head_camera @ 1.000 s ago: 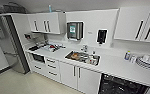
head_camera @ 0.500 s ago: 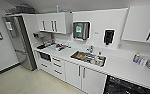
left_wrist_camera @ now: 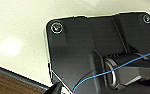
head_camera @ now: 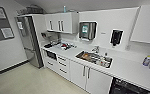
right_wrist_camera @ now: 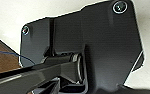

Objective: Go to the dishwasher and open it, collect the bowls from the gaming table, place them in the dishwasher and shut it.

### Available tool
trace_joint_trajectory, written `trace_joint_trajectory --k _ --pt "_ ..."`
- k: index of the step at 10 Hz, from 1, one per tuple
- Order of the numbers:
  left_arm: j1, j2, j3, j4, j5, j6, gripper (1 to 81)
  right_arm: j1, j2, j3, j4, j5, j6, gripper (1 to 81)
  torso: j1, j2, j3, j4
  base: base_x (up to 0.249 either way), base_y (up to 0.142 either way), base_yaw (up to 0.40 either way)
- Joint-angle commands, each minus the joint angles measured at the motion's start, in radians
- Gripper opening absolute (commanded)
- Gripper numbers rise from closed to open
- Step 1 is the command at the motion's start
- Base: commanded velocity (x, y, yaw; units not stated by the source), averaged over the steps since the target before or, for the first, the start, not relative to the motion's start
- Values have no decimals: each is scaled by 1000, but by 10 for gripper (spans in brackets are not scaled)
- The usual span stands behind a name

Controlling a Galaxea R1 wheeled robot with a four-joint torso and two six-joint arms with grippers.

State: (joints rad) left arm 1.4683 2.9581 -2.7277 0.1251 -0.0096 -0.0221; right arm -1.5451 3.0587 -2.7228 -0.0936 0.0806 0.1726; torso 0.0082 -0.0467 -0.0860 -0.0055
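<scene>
I face a white kitchen counter along the far wall. Under it at the lower right sits a dark-fronted built-in appliance, cut off by the picture's edge; it looks like the dishwasher, and I cannot tell whether it is open. The bowls and the gaming table are out of view. Both wrist views look past the robot's own dark plate onto pale floor.
A tall steel fridge stands at the left end of the counter. White base cabinets sit below a sink holding dishes. Wall cabinets, a towel dispenser and a bottle are above. Pale floor lies in front.
The whole head view has shifted: the scene now sits further right, and less of the dark appliance at the lower right now shows.
</scene>
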Motion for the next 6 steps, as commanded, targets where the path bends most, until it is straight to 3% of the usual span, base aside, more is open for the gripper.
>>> trace_joint_trajectory --k 1,6 --pt "-56 -10 -7 16 54 5 811 39 2 2 -1 -51 1 811 0 0 0 0 0 0 165" --pt "-58 -8 -7 18 63 5 811 35 -1 -8 -1 -51 1 811 0 0 0 0 0 0 170"
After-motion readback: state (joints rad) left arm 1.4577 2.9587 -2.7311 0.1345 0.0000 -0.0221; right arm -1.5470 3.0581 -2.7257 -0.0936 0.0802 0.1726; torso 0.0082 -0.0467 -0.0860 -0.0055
